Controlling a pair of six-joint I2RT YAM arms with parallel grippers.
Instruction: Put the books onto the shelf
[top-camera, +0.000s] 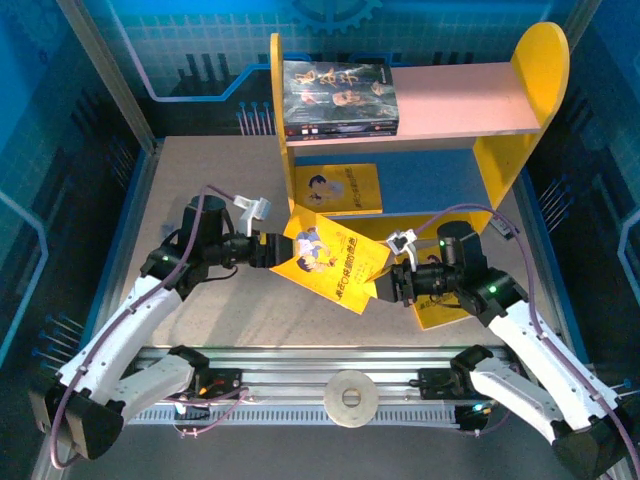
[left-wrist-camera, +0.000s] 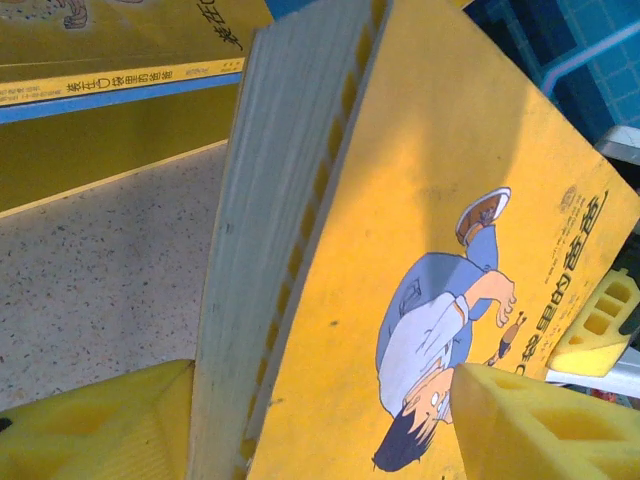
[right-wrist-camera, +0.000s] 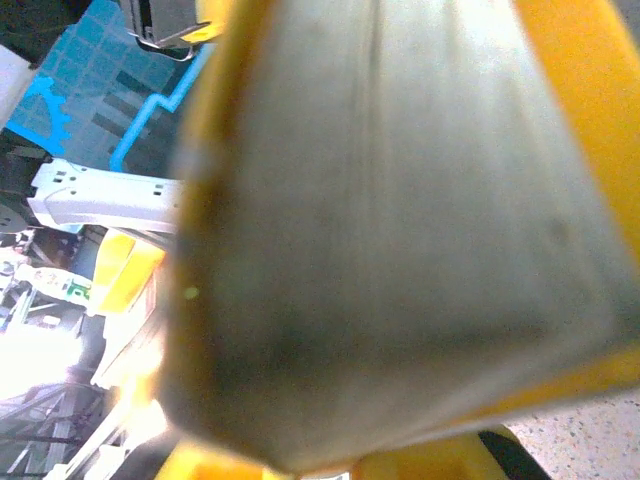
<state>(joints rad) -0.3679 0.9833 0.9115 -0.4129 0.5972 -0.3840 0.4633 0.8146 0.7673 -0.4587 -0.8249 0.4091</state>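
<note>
Overhead view evenly lit, sharp, soft shadows under arms; right wrist view badly blurred on the book (right-wrist-camera: 400, 230) at its fingers, glare lower left.
</note>
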